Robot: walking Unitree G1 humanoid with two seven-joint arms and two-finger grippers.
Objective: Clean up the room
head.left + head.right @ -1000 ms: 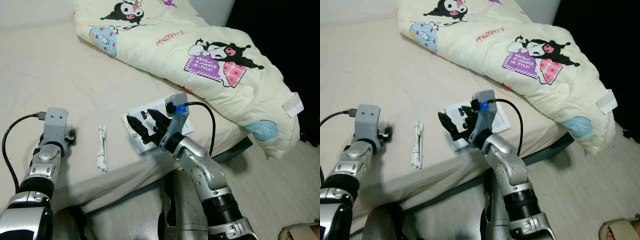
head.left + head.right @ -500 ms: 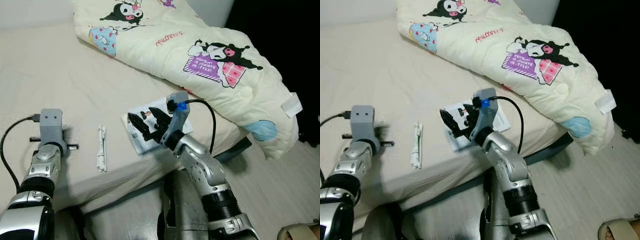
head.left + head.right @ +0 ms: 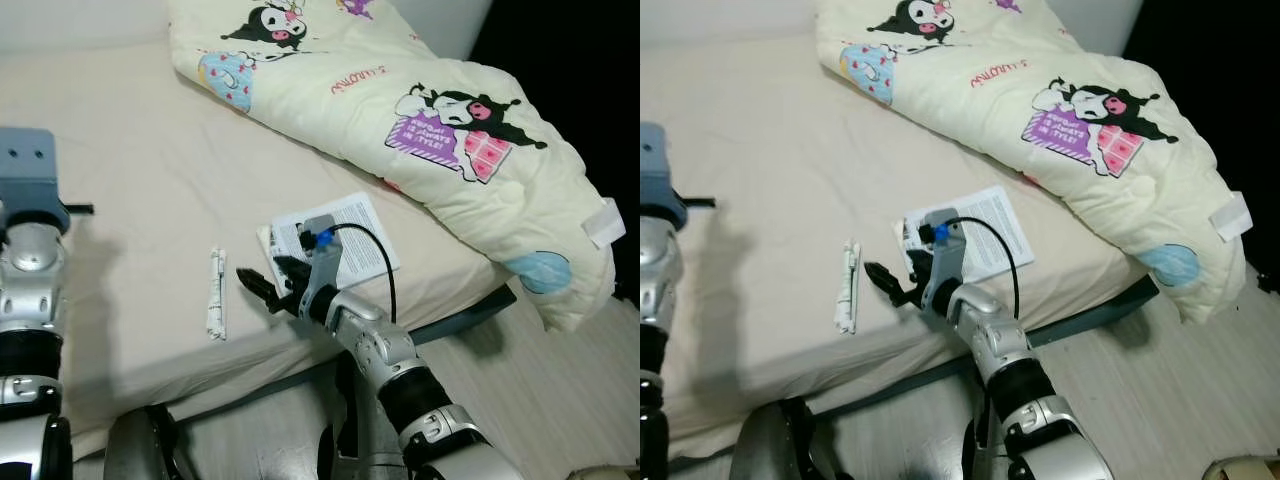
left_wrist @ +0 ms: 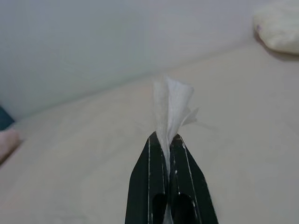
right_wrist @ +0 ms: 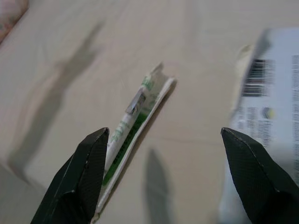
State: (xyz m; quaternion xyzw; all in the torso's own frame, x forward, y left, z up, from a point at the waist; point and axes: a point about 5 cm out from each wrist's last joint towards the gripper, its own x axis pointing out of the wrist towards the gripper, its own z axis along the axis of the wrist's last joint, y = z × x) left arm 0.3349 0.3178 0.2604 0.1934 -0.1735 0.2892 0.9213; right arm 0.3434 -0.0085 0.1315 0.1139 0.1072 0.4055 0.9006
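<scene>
A long white paper wrapper with green print lies flat on the beige bed sheet. My right gripper hovers low just right of it, open, its fingers pointed at it. In the right wrist view the wrapper lies between and beyond the spread fingers. A printed leaflet lies on the sheet under my right wrist. My left gripper is shut on a thin white scrap of paper, held up over the left part of the bed.
A cream quilt with cartoon prints is heaped across the back right of the bed and hangs over its corner. The bed's front edge drops to a pale wood floor.
My right gripper left the leaflet and swung left and down toward the wrapper. My left arm rose and pulled away to the left. The camera shifted a little.
</scene>
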